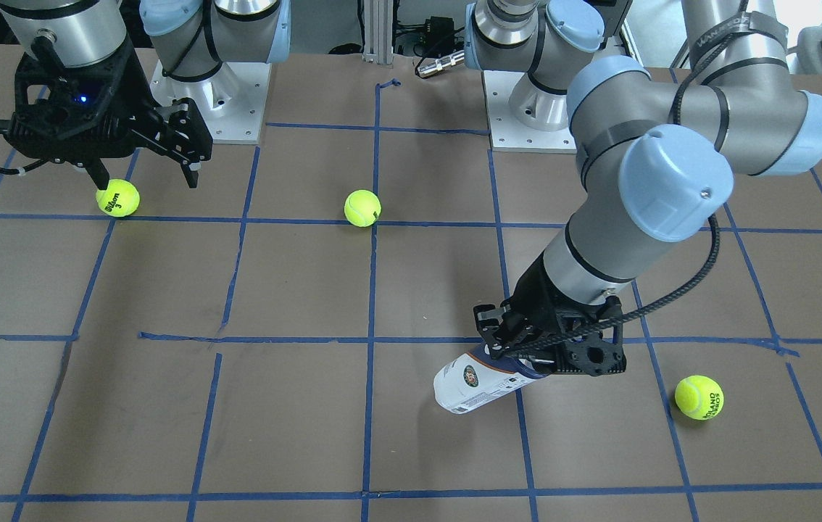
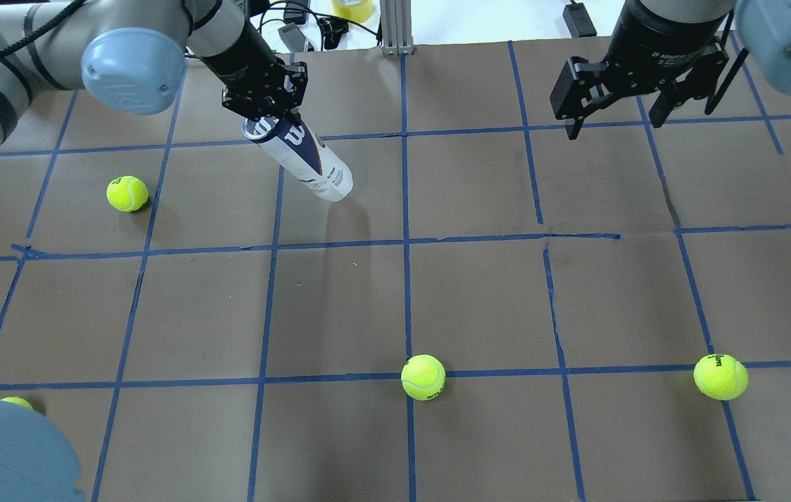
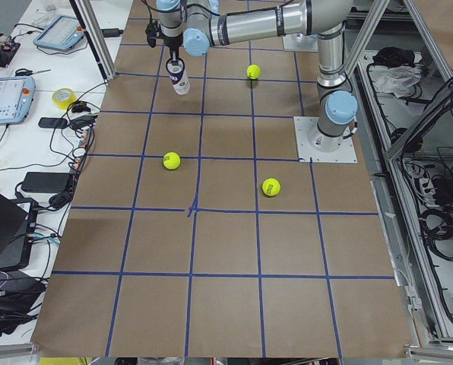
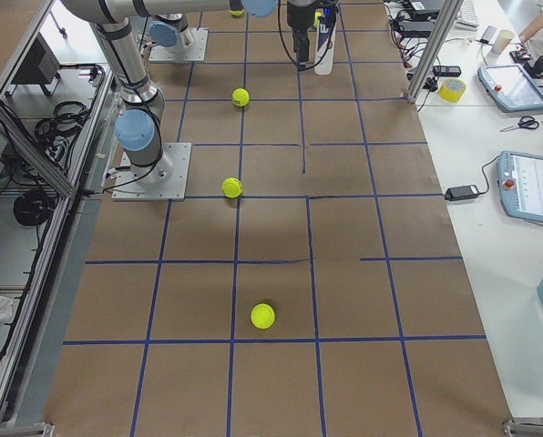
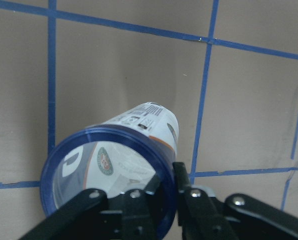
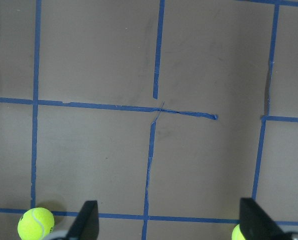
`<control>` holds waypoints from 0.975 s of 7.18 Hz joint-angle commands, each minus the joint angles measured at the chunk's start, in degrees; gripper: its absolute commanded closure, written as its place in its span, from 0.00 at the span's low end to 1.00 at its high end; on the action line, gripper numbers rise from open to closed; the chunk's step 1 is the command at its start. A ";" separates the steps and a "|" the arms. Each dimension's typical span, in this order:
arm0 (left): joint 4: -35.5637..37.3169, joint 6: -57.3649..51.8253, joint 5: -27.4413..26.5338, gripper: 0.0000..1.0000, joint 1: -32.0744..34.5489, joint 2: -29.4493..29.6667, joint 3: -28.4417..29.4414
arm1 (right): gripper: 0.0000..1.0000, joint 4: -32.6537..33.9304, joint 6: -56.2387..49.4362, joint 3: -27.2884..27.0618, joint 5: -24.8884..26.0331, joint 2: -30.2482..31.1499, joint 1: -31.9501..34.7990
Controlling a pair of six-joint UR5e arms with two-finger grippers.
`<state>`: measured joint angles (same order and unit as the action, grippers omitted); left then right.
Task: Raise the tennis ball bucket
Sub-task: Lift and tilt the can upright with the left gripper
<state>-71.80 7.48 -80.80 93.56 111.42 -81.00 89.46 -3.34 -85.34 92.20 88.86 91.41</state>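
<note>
1. Left claw [image 2: 273,120] is clamped on the navy top end of the bucket [image 2: 306,166]. The bucket hangs tilted below it, white end lowest.
2. The bucket is over the table, a little left of the middle. In the overhead view its shadow lies apart from the white end, so it looks clear of the surface.
3. The overhead and left views show the white "W" on the navy band. Only the front view shows the round emblem side-on, and there the claw body hides the navy end.
4. The left wrist view looks down the clear barrel from the navy rim. One finger [image 5: 183,192] sits outside the rim. The other finger is inside it.
5. Right claw [image 2: 613,127] is spread wide, empty, held high. The right wrist view confirms nothing between the fingers, only the table far below.
6. The overhead view shows three balls [image 2: 423,377] on the table in full. A fourth ball [image 2: 17,402] is half hidden by an arm joint. The front view shows three.
</note>
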 commanded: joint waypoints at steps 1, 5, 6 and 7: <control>0.69 -0.27 -8.13 1.00 3.20 0.73 0.93 | 0.00 -0.08 0.00 0.00 0.00 0.00 0.00; 2.19 0.78 -7.96 1.00 5.13 2.66 0.84 | 0.00 -0.25 0.00 0.00 0.00 0.00 0.00; 2.19 0.78 -7.97 1.00 5.31 2.84 0.49 | 0.00 -0.25 0.00 0.00 0.00 0.00 0.00; 2.02 0.96 -8.23 0.86 5.40 2.92 0.40 | 0.00 -0.25 0.00 0.00 0.00 0.00 0.00</control>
<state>-69.70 8.28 -88.81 98.74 114.15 -80.41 89.22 -3.34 -85.34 92.20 88.86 91.41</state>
